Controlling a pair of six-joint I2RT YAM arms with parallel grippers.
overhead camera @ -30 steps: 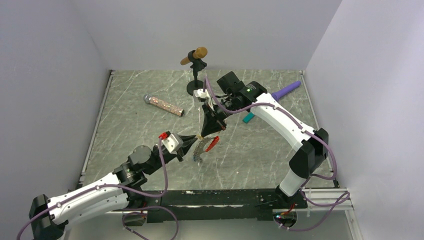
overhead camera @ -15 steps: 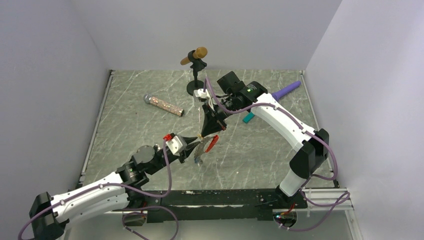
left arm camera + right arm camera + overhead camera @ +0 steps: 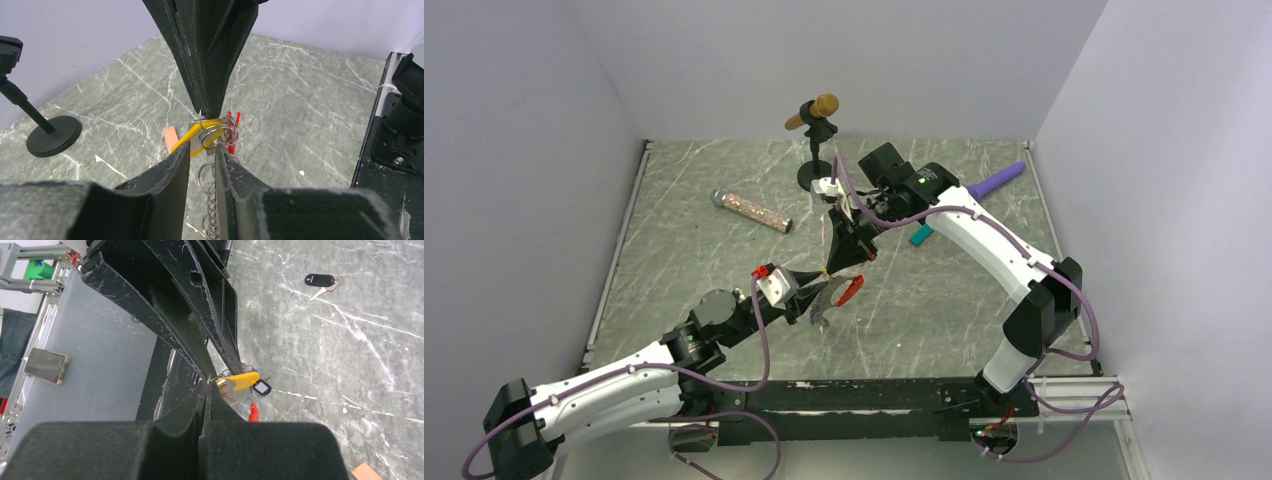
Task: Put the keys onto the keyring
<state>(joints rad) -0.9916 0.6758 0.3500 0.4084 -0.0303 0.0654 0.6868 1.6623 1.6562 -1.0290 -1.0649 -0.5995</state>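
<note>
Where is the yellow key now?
Left wrist view, centre: the yellow key hangs above the table where the left gripper and right gripper tips meet, beside the red fob.

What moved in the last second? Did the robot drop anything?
The left gripper opened a little but barely moved, close to the keyring that hangs under the right gripper. The dangling keys swung a little. Nothing was dropped: the right gripper stayed in place, pinched on the keyring.
</note>
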